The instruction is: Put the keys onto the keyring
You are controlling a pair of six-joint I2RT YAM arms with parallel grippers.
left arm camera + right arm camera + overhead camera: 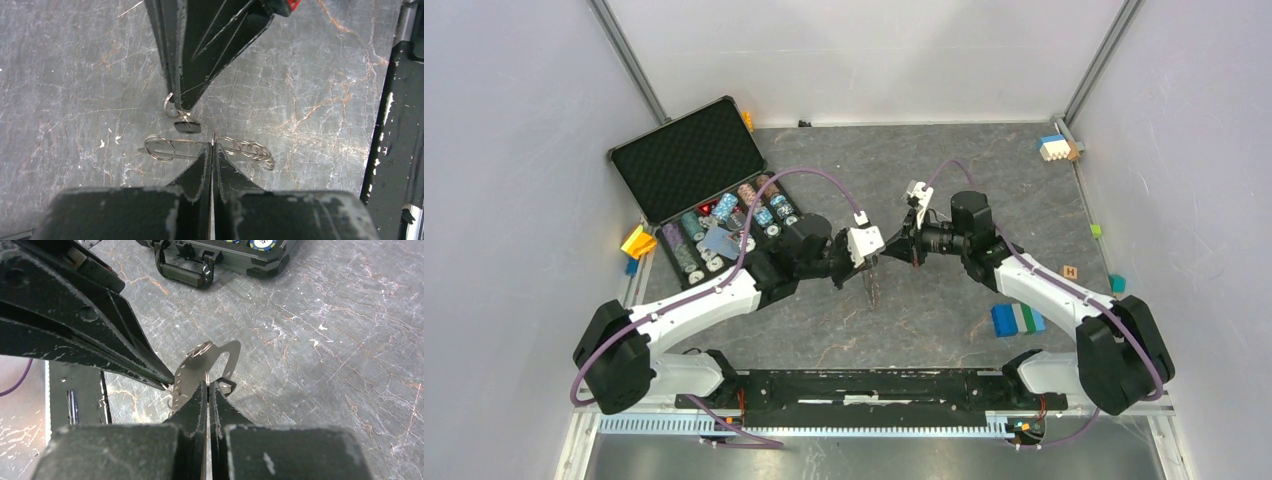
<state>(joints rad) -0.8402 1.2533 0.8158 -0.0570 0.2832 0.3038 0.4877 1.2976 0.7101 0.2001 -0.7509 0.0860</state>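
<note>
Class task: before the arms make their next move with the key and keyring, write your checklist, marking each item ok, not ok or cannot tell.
1. Left tool shut on the flat grey D-shaped metal keyring: ok.
2. Right tool shut on the wire ring of the small black-headed key: ok.
3. Key threaded onto keyring: cannot tell.
4. Both tools raised off the grey marbled table: ok.
5. Open black chip case out of the way: ok.
</note>
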